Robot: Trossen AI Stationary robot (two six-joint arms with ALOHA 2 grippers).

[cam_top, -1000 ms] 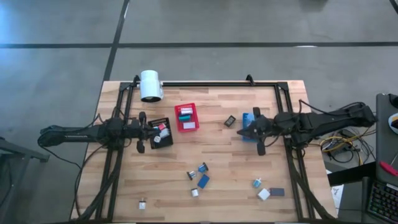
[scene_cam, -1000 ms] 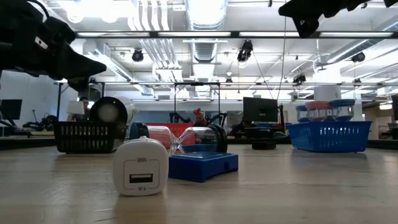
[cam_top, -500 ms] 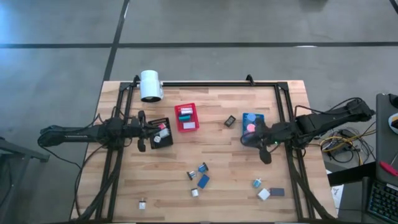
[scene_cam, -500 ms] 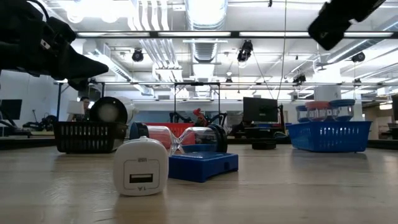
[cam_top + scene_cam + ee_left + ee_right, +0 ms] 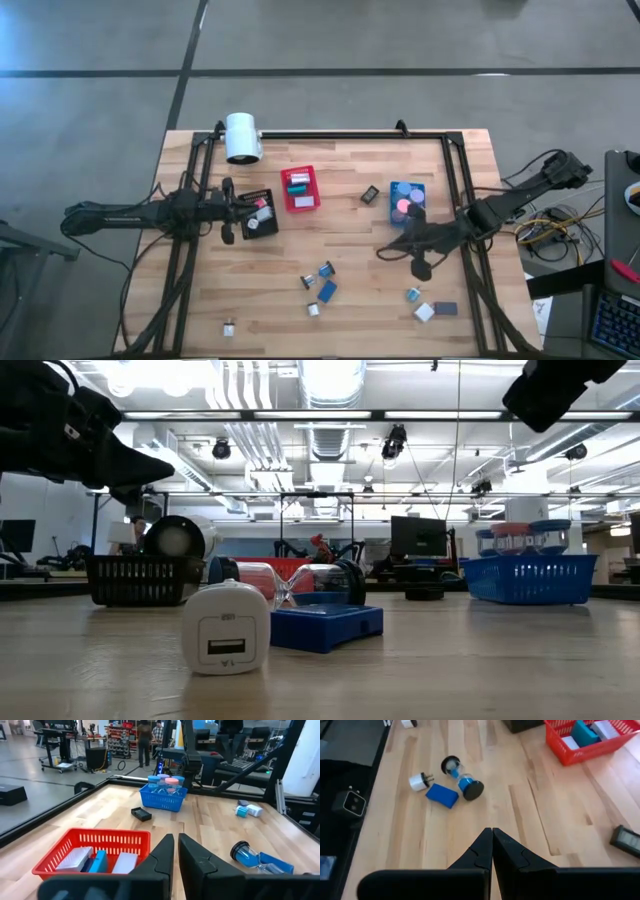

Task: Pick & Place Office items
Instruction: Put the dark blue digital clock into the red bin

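Small office items lie on the near part of the table: a blue hourglass (image 5: 325, 270), a blue block (image 5: 327, 291), a white charger (image 5: 313, 309), a white block (image 5: 425, 312) and a black piece (image 5: 446, 308). Another black piece (image 5: 371, 195) lies between the bins. My right gripper (image 5: 383, 251) hangs shut over bare wood to the right of the hourglass (image 5: 461, 776), touching nothing. In its wrist view the gripper (image 5: 492, 832) looks toward the blue block (image 5: 441, 796). My left gripper (image 5: 252, 212) waits shut over the black bin (image 5: 262, 218); its fingers (image 5: 176, 842) hold nothing.
A red bin (image 5: 300, 189) holds teal and white pieces. A blue bin (image 5: 405, 200) holds round pink and blue bits. A big white cylinder (image 5: 241, 137) stands at the far left corner. Black frame rails (image 5: 460, 230) run along the table's sides. Bare wood lies around the table's middle.
My right gripper has drawn away from above the blue bin, moving toward the near edge, and now stands right of the table's middle. The blue bin with its pink bit is uncovered. The left arm has kept still.
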